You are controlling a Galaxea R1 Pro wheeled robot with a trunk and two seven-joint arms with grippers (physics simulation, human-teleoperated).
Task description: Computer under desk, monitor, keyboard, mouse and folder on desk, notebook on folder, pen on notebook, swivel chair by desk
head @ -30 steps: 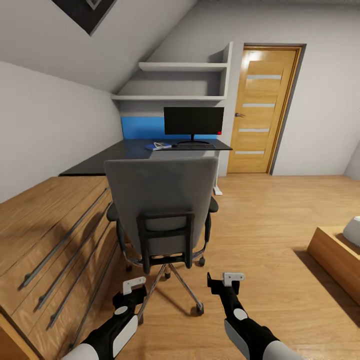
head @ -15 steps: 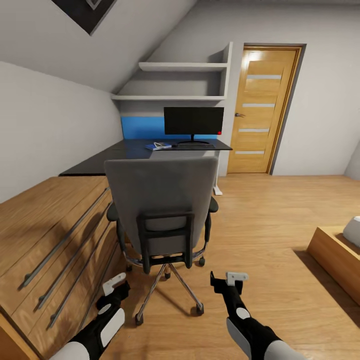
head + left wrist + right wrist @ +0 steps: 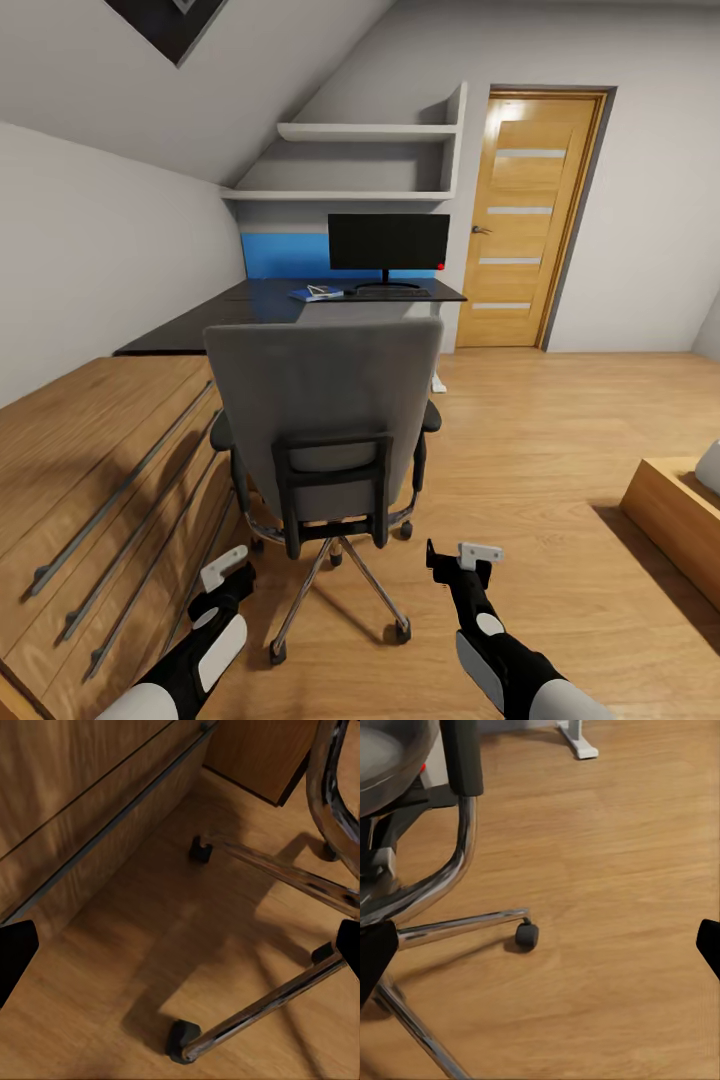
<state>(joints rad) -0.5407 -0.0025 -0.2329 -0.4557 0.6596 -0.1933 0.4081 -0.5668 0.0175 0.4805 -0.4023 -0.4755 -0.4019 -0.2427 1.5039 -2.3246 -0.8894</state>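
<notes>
1. The head view sits slightly closer to the swivel chair [image 3: 325, 420] than a second ago; the robot base is advancing.
2. The left gripper [image 3: 226, 570] has swung outward toward the wooden dresser [image 3: 90, 470]. The right gripper [image 3: 466, 560] is nearly unchanged.
3. Both grippers are released, jaws spread, grasping nothing.
4. The chair stands between robot and desk [image 3: 260, 300], back toward the camera. Judgement: the chair-positioning step is pending.
5. The monitor [image 3: 388, 242], keyboard [image 3: 390, 293] and folder [image 3: 316, 293] rest on the desk.
6. No legible writing or brand is visible.

swivel chair [image 3: 325, 400]: grey, back to camera | monitor [image 3: 388, 243]: upright on desk [image 3: 260, 300]
</notes>
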